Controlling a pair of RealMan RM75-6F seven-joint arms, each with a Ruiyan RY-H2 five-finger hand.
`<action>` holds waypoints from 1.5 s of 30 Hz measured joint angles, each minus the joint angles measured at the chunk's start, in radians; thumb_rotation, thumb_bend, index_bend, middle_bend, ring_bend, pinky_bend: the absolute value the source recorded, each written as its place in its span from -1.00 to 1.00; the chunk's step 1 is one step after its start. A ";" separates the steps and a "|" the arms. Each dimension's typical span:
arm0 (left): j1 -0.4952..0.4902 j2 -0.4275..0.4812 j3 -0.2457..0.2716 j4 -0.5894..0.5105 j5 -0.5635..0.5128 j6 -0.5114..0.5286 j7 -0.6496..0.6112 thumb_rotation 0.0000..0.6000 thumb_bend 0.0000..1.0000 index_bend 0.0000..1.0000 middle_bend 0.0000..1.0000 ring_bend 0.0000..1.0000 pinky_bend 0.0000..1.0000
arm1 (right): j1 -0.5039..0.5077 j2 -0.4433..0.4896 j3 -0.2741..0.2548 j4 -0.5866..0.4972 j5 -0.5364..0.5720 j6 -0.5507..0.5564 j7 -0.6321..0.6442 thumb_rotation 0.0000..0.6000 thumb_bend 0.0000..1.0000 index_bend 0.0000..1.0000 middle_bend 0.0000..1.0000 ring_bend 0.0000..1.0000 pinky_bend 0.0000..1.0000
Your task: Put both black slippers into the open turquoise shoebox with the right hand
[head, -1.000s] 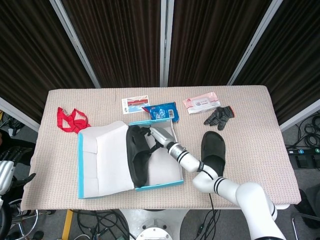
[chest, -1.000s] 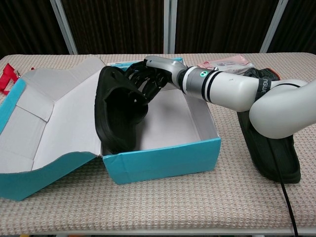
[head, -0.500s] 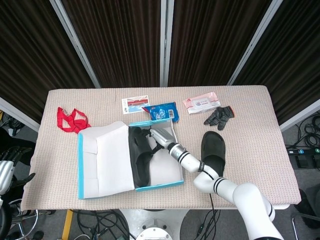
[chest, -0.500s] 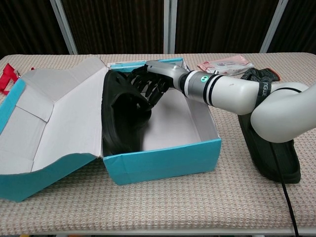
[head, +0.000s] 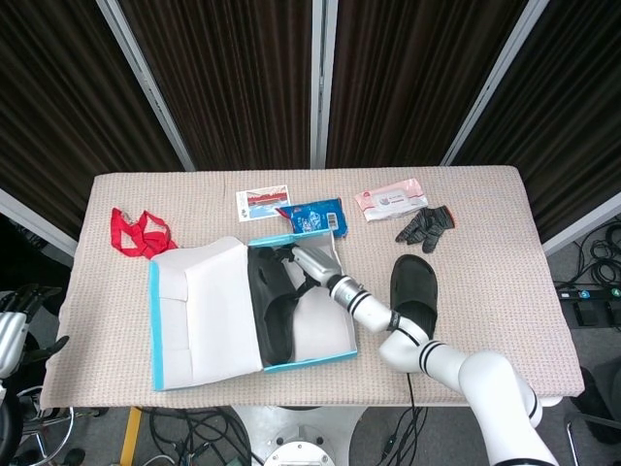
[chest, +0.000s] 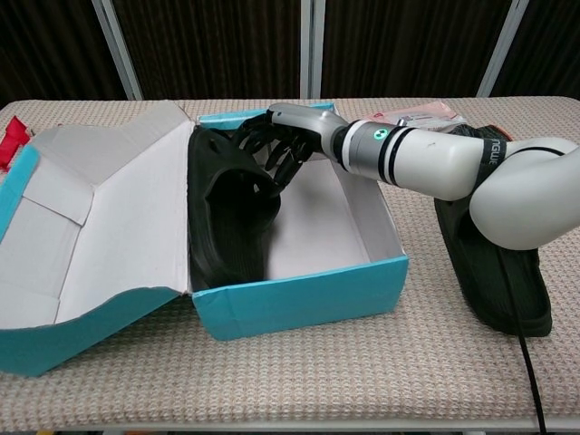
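Slipper one (head: pixel 270 311) stands on its side edge inside the shoebox (head: pixel 310 361), against the box's left wall; its long axis runs from the upper to the lower part of the head view, sole facing left toward the raised lid (head: pixel 204 311). In the chest view it (chest: pixel 227 222) leans against the lid's hinge side, its opening facing right. The right hand (chest: pixel 281 149) is inside the box at the slipper's far end, fingers (chest: pixel 263 145) curled into the strap; it holds the slipper. Slipper two (head: pixel 413 288) lies flat on the table (head: pixel 505 252), right of the box and apart from it, long axis likewise top to bottom of the frame. The left hand (head: pixel 12 325) shows at the far left edge; it is open.
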 measured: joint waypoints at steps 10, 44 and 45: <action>-0.001 0.001 0.001 -0.004 0.000 -0.006 -0.006 1.00 -0.65 -0.56 -0.54 -0.74 -0.59 | -0.003 0.054 -0.012 -0.062 0.000 -0.019 0.008 1.00 -1.00 -1.00 -0.65 -1.00 -0.71; -0.014 -0.002 0.004 -0.034 0.013 -0.011 -0.005 1.00 -0.65 -0.55 -0.54 -0.74 -0.59 | -0.096 0.746 0.019 -0.928 0.593 0.080 -0.915 1.00 -1.00 -1.00 -0.62 -1.00 -0.72; -0.014 -0.002 0.005 -0.035 0.014 -0.011 -0.005 1.00 -0.65 -0.55 -0.54 -0.74 -0.59 | -0.090 0.777 0.005 -0.960 0.650 0.082 -0.969 1.00 -1.00 -1.00 -0.64 -1.00 -0.72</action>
